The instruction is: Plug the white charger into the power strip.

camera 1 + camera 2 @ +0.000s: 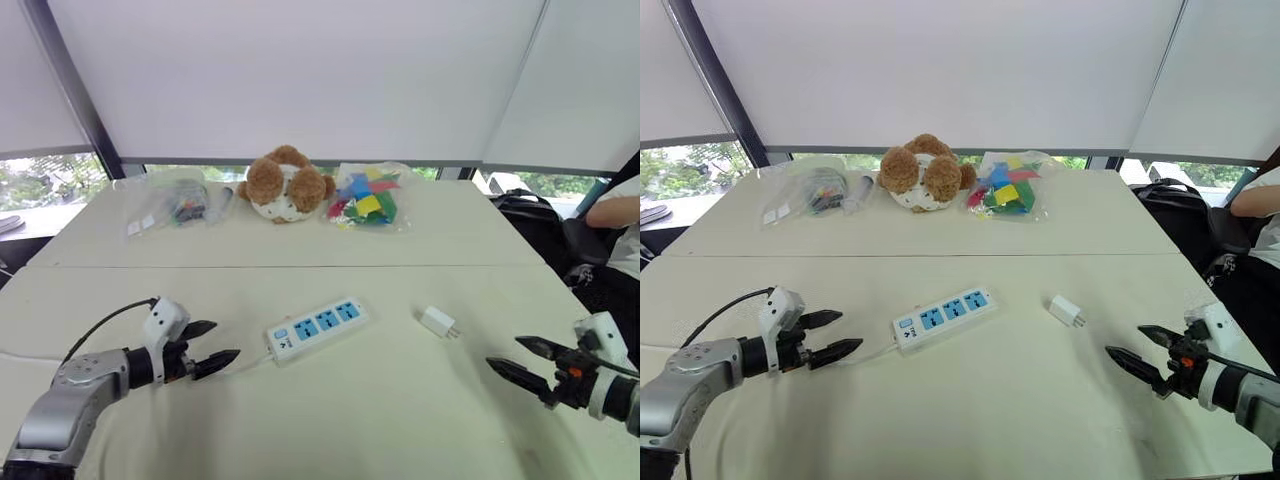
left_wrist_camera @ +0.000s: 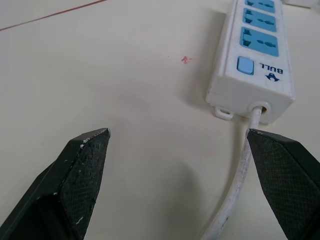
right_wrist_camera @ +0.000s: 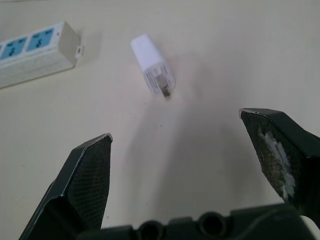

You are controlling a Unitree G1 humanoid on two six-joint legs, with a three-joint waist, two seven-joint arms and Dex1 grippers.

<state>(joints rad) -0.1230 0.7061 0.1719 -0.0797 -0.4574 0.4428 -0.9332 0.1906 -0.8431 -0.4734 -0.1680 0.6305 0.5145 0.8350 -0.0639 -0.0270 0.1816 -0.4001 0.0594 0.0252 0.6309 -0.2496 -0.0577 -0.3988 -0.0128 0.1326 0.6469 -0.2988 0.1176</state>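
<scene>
The white charger (image 1: 437, 321) lies on its side on the cream table, prongs pointing toward the right; it also shows as the charger (image 3: 152, 71). The white power strip (image 1: 316, 327) with blue sockets lies left of it, its cable end seen as the strip (image 2: 255, 55). My left gripper (image 1: 208, 348) is open, low over the table just left of the strip's cable end. My right gripper (image 1: 523, 362) is open and empty, to the right of the charger and nearer the front edge.
At the back of the table stand a brown and white plush toy (image 1: 286, 185), a bag of coloured pieces (image 1: 367, 197) and a clear bag of small items (image 1: 180, 203). A seam (image 1: 300, 266) runs across the table. A person's arm (image 1: 610, 211) shows at the right.
</scene>
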